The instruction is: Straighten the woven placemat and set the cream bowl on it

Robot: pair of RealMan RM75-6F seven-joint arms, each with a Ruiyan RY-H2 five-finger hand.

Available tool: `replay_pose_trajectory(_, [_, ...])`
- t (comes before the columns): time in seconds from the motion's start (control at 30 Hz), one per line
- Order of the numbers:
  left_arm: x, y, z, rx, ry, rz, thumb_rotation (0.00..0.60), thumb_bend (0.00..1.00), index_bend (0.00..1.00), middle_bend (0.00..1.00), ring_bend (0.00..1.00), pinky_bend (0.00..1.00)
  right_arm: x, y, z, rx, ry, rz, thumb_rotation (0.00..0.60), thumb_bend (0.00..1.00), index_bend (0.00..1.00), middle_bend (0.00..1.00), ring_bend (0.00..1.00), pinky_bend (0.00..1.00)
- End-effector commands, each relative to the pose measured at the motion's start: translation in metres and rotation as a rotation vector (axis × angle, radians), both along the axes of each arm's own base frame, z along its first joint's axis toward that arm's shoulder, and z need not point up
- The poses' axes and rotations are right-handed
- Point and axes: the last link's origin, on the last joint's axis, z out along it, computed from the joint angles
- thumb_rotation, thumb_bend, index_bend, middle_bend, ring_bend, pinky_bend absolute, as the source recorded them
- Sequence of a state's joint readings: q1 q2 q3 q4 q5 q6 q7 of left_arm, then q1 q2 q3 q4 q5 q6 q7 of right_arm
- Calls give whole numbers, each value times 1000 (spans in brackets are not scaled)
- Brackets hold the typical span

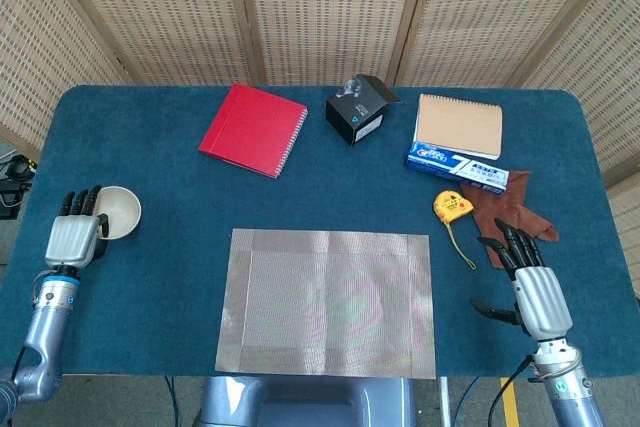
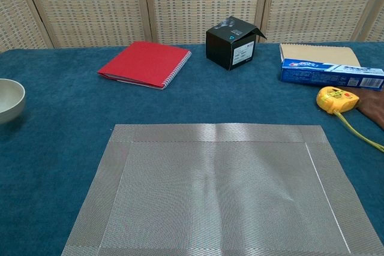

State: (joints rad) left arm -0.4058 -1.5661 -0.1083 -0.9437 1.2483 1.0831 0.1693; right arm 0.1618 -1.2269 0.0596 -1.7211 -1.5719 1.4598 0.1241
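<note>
The cream bowl is at the table's left edge, and my left hand grips its near-left rim with its fingers up against the wall. In the chest view the bowl shows at the far left edge, while the hand itself is out of frame. The grey woven placemat lies flat at the front middle, its edges running parallel to the table's front; it fills the lower chest view. My right hand is at the front right, fingers spread, holding nothing.
At the back lie a red notebook, a black box, a tan notebook and a toothpaste box. A yellow tape measure and a brown cloth lie just beyond my right hand.
</note>
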Motion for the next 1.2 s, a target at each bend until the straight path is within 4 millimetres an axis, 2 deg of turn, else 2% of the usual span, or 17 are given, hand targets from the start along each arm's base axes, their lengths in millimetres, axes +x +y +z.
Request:
replay_pose_trajectory(0.03, [12,1,2,6,-17,-46,600,685,780,0,0,0,0,0,0,-1,-2,2,600,151,222,0,0,0])
replay_pose_trajectory(0.17, [32,1,-2,-1,-42,-109,600,684,788,0,0,0,1,1,1,-3,-6,5,600,152,222,0,0,0])
replay_pose_trajectory(0.43, [110,-3,-33,-86,-113,-308,600,684,790,0,0,0,2,1,4,-5,-14,9,600,151,222,0,0,0])
replay_pose_trajectory(0.53, [130,-5,-44,-115,-127,-350,600,685,791,0,0,0,2,1,4,-5,-19,8,600,151,222,0,0,0])
replay_pose_trajectory(0.6, [148,-8,-56,-146,-133,-388,600,684,791,0,0,0,2,1,5,-5,-22,8,600,151,222,0,0,0])
replay_pose_trajectory(0.67, [190,-18,-87,-232,-162,-476,600,683,791,0,0,0,2,1,10,-18,-35,7,600,151,222,0,0,0])
replay_pose_trajectory(0.8, [220,-27,-114,-288,-170,-521,600,682,791,0,0,0,1,1,15,-25,-47,8,600,151,223,0,0,0])
replay_pose_trajectory(1.03, [259,-50,-153,-389,-197,-580,600,670,791,0,0,0,1,1,19,-30,-61,10,600,151,222,0,0,0])
replay_pose_trajectory(1.2, [270,-58,-166,-415,-208,-584,600,663,790,0,0,0,1,0,20,-30,-65,10,600,151,222,0,0,0])
